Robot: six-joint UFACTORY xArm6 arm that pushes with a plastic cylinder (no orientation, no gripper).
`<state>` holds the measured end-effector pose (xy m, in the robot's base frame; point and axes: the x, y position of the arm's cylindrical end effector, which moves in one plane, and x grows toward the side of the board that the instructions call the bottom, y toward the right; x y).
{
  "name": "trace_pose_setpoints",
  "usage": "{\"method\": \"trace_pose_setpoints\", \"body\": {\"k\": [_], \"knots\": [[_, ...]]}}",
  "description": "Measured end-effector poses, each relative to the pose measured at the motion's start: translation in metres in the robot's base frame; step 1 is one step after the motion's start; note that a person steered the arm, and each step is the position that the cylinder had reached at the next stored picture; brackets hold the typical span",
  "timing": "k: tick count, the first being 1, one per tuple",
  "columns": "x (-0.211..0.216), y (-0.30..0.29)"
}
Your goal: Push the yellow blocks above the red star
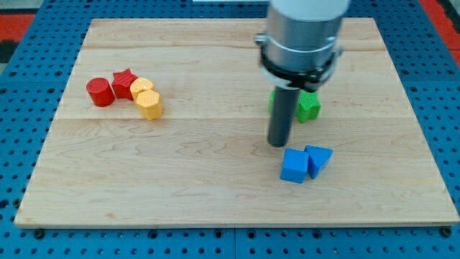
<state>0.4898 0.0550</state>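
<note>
Wooden board [215, 187] lies on a blue perforated table [21, 108], and all the blocks stand on it. You have no pincer here, so nothing opens, closes or holds: you work only with my tip [278, 143], the lower end of the dark rod.

The two yellow blocks [147, 98] sit at the view's left, touching each other, at about four o'clock from the red star [124, 80] and touching it. A red cylinder [100, 92] stands at the star's eight o'clock. From my tip, the yellow blocks are well apart, at about ten o'clock.

I judge that you should bring my tip across the free wood to the six o'clock side of the yellow pair, then push toward twelve and curve around the star's right side, slowly, so the star does not move.

Near my tip are a blue cube [294, 166], a blue wedge-like block [319, 158] and a green block [308, 106]; leave these alone.
</note>
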Motion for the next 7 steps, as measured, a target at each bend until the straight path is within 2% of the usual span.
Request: {"method": "trace_pose_setpoints", "body": {"k": [4,5,6,7], "knots": [[-0.001,-0.062],[0.006,-0.108],[0.010,-0.184],[-0.010,-0.213]]}}
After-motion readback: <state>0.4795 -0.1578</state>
